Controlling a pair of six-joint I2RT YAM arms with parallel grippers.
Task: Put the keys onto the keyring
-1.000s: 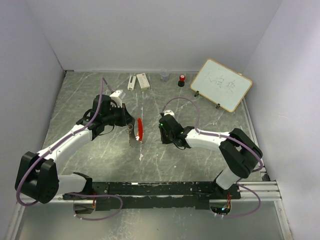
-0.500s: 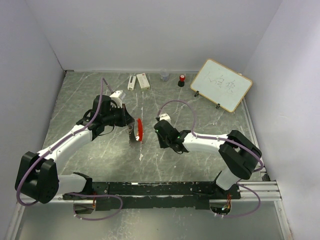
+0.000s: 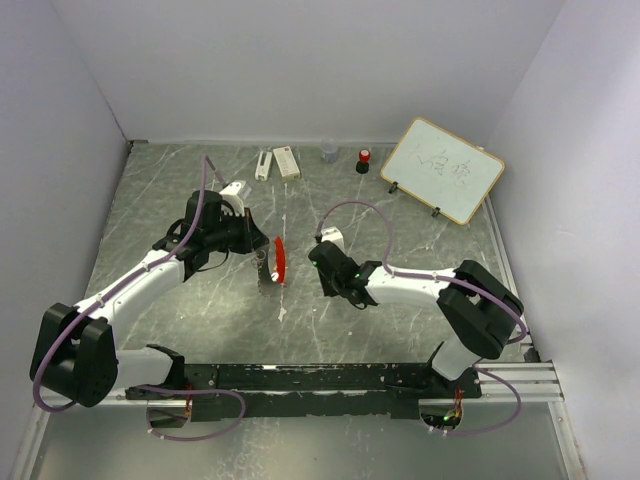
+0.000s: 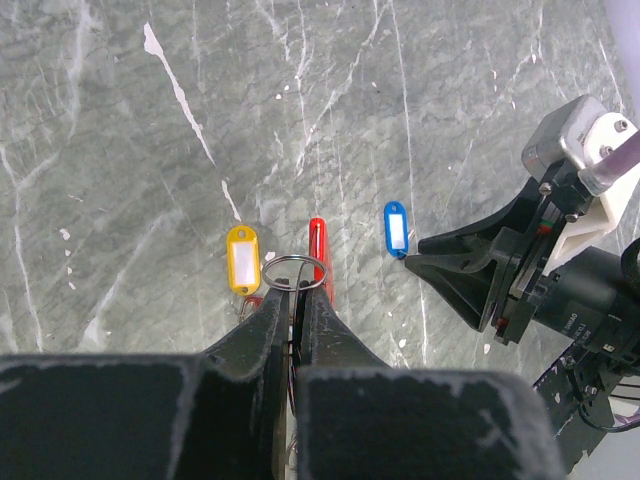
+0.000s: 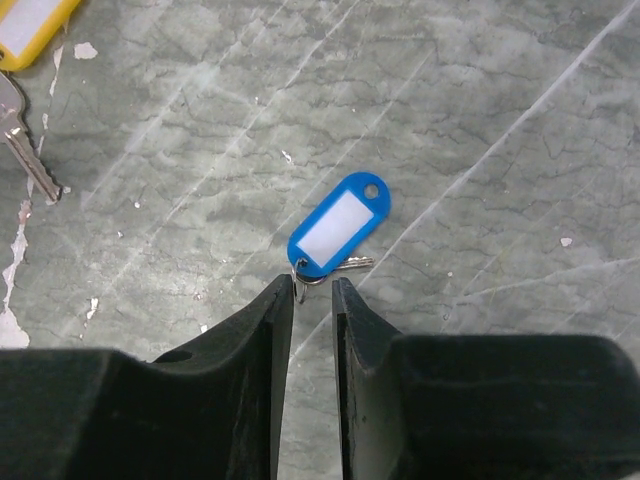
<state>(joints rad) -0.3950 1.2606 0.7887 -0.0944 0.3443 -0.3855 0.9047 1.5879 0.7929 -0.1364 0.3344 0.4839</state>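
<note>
Left wrist view showed the left gripper (image 4: 297, 300) pinched shut on the near edge of the keyring (image 4: 297, 268). The keyring was a thin wire loop with a red tag (image 4: 318, 245) on its far side. I think the gripper held the loop steady so the other arm could bring a key to it. A yellow tag (image 4: 243, 260) lay just beside the loop on the left. The blue tab (image 4: 397, 227) lay near it on the right, on the table (image 4: 120, 150).

Right wrist view showed the right gripper (image 5: 307, 295) down low by the blue tab. Its fingers were only a little way apart. The tab's tiny ring and a small key (image 5: 355, 263) poking out from under the tab sat right at the mouth of the gap. The fingers did not seem to squeeze anything. I think the gripper was lined up there to pick that key up. A silvery key (image 5: 25, 140) lay well off to the left, by the yellow tag.
</note>
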